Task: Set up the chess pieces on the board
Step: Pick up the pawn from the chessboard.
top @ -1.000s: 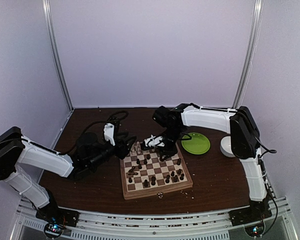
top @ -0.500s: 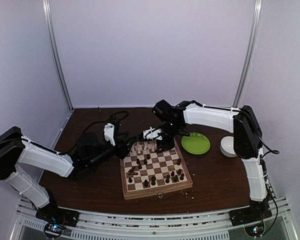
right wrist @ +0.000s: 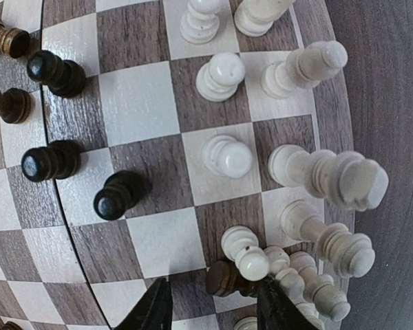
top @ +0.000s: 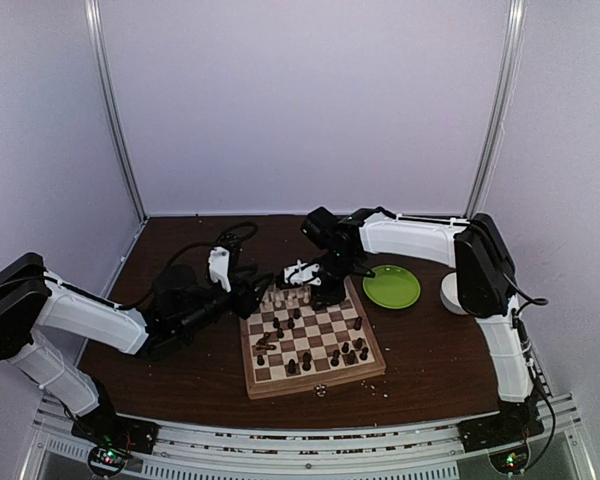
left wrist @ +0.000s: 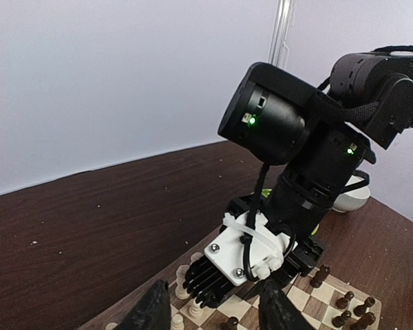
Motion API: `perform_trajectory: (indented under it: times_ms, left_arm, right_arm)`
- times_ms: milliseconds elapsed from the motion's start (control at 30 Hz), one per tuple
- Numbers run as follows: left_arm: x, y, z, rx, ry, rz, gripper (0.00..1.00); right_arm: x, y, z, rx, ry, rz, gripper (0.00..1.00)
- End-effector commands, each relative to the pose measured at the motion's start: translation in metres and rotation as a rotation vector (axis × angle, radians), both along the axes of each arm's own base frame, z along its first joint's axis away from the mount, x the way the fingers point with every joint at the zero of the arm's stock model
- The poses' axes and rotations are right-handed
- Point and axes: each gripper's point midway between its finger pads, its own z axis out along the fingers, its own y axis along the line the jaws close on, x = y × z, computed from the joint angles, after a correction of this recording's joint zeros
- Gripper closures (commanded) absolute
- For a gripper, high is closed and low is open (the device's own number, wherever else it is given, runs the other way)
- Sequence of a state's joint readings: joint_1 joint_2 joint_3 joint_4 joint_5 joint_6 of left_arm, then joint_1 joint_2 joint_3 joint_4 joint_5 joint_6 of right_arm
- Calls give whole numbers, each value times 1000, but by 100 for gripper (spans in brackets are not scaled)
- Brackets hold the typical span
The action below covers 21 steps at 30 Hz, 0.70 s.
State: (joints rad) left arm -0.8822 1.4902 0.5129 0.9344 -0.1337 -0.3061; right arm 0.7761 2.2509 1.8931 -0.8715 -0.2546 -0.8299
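Chess pieces (right wrist: 227, 157) (roughly ten pale, six dark) sit under right end effector (right wrist: 213, 302), parted like left end effector (left wrist: 213, 309).

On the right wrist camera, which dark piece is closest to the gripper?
The lone dark piece against the cream cluster, framed between the right gripper fingers. The other dark pieces stand farther left.

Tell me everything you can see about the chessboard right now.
The chessboard is a square wooden board with light and dark brown chequered squares and a thick, box-like edge. It lies flat on the dark table, turned slightly askew. The right wrist view shows a thin dark seam running across its squares. Its far edge is crowded with pale pieces, while dark pieces are scattered over the rest. The right end effector hangs open just above the pale end.
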Motion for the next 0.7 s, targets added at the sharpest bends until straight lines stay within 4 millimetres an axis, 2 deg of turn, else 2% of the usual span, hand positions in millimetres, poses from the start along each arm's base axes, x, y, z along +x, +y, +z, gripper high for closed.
perform_trajectory:
  times_ms: [0,333,667]
  left_arm:
    - [5,-2,18,-54,-34,-2,55]
    - [5,-2,18,-54,-34,-4,55]
    - [5,-3,18,-56,-32,-9,55]
  right_arm:
    - [-3,2,-3,2,41,-6,58]
    - [-23,-8,-5,-35,121,40,62]
    - [-31,-19,-8,-71,139,38,60]
